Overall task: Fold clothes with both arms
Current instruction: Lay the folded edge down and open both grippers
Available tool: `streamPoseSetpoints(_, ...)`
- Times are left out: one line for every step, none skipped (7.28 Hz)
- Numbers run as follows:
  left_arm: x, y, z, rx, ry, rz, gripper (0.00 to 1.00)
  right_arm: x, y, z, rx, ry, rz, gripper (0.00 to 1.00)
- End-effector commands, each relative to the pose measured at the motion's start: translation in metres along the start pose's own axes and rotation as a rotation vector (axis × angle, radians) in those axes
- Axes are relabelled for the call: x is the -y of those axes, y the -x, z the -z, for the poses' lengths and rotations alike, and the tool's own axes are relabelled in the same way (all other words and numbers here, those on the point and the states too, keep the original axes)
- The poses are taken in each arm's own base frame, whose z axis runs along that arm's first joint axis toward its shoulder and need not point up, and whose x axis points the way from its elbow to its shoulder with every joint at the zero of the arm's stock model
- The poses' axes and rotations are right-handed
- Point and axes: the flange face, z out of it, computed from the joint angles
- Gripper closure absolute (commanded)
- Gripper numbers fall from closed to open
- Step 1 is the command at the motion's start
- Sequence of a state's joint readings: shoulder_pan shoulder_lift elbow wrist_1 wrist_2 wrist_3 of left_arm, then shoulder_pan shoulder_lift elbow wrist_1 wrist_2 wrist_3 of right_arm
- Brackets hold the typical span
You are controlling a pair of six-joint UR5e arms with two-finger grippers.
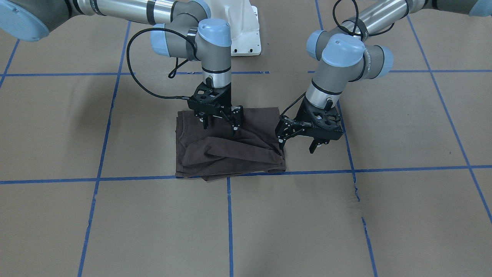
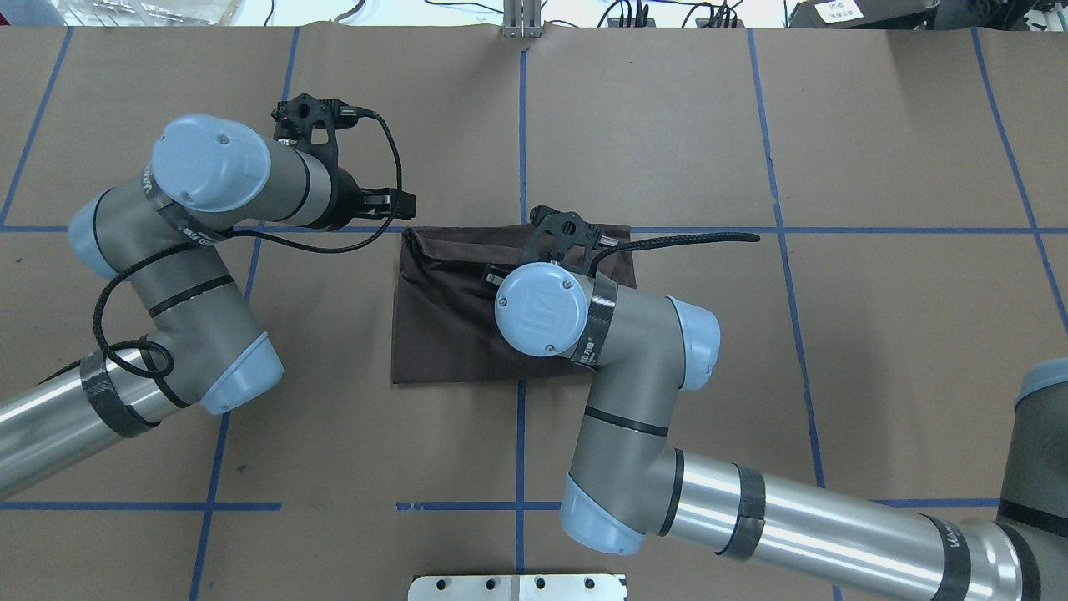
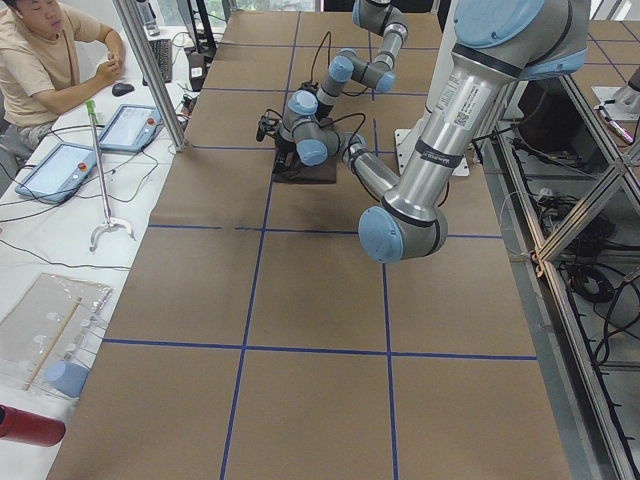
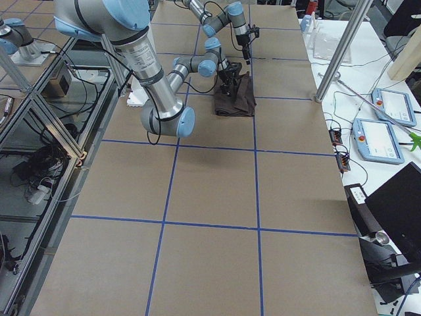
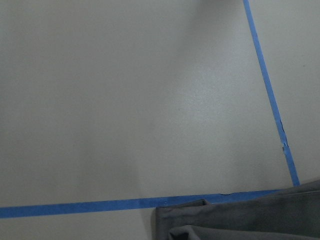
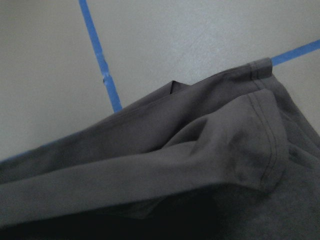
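Dark brown T-shirt (image 1: 230, 156) lies folded in a rough rectangle mid-desk (image 1: 384, 215), 1 edge along a blue tape line (image 1: 403, 168). Right claw (image 1: 220, 129) sits over the shirt, 2 fingers spread, gripping nothing. Left claw (image 1: 296, 146) is just beside the shirt's edge, released.
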State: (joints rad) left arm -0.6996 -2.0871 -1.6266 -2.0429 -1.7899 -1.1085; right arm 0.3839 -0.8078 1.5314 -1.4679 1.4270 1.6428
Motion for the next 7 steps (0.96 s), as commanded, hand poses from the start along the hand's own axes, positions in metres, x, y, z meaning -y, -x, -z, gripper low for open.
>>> streamPoseSetpoints(0.000, 0.001, 0.001, -0.001, 0.000, 0.004, 0.00, -0.006, -0.004, -0.014, -0.028, 0.002, 0.186, 0.00)
streamPoseSetpoints(0.000, 0.000, 0.001, -0.003, 0.001, 0.005, 0.00, 0.005, -0.008, -0.025, -0.053, -0.009, 0.218, 0.00)
streamPoseSetpoints(-0.001, 0.001, 0.001, -0.001, 0.001, 0.007, 0.00, 0.015, -0.006, -0.034, -0.073, -0.018, 0.237, 0.00)
streamPoseSetpoints(0.000, 0.002, 0.001, 0.001, 0.001, 0.008, 0.00, 0.035, 0.003, -0.054, -0.117, -0.033, 0.237, 0.00)
streamPoseSetpoints(0.000, 0.002, 0.001, -0.001, 0.000, 0.007, 0.00, 0.070, 0.012, -0.058, -0.135, -0.049, 0.265, 0.00)
streamPoseSetpoints(0.000, 0.001, 0.002, -0.002, 0.000, 0.007, 0.00, 0.110, -0.003, -0.077, -0.182, -0.040, 0.247, 0.00)
streamPoseSetpoints(0.000, 0.001, 0.003, -0.003, -0.001, 0.008, 0.00, 0.148, -0.018, -0.102, -0.225, -0.050, 0.250, 0.00)
